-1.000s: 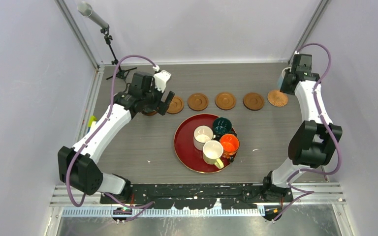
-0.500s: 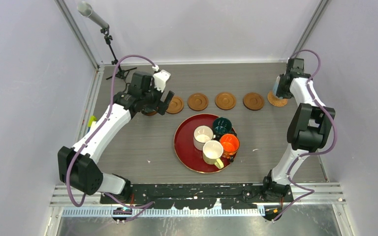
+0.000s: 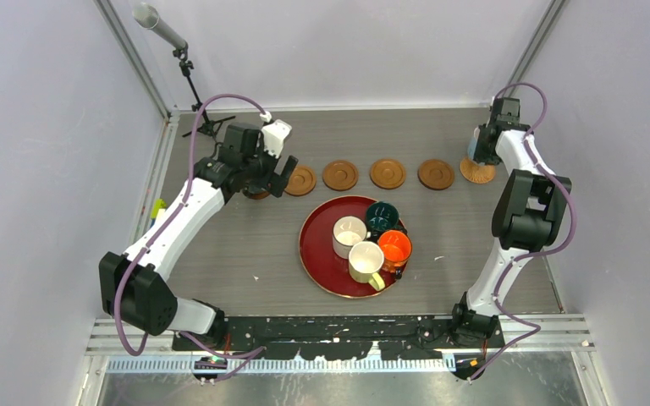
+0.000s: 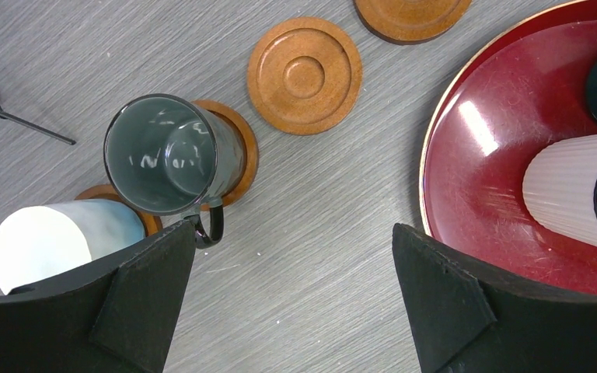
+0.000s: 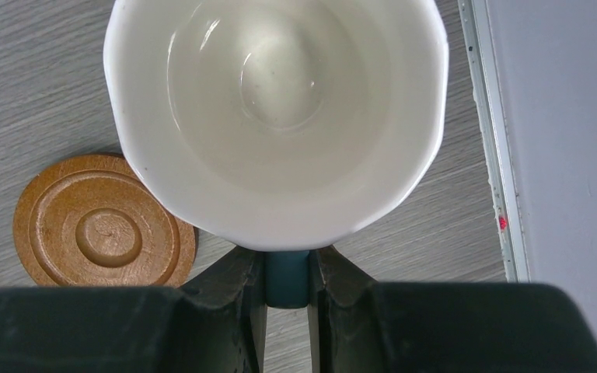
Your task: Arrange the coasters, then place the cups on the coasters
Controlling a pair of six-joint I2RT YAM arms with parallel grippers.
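My right gripper (image 5: 286,311) is shut on the blue handle (image 5: 286,276) of a white-lipped cup (image 5: 276,116). It holds the cup upright at the far right, over the rightmost coaster (image 3: 479,173). Another coaster (image 5: 105,221) shows left of the cup. More bare coasters (image 3: 387,173) form a row. My left gripper (image 4: 295,303) is open over bare table. Beside it a dark grey-green cup (image 4: 172,154) and a pale cup (image 4: 62,237) each stand on a coaster (image 4: 237,144). Several cups, among them an orange one (image 3: 395,245), stand on the red tray (image 3: 317,254).
A small tripod stand (image 3: 195,101) rises at the back left, near my left arm. The table's metal side rail (image 5: 494,155) runs just right of the held cup. Grey walls close in the table on three sides.
My right gripper has carried the cup left and down, so it now covers part of the rightmost coaster. The left arm has not moved.
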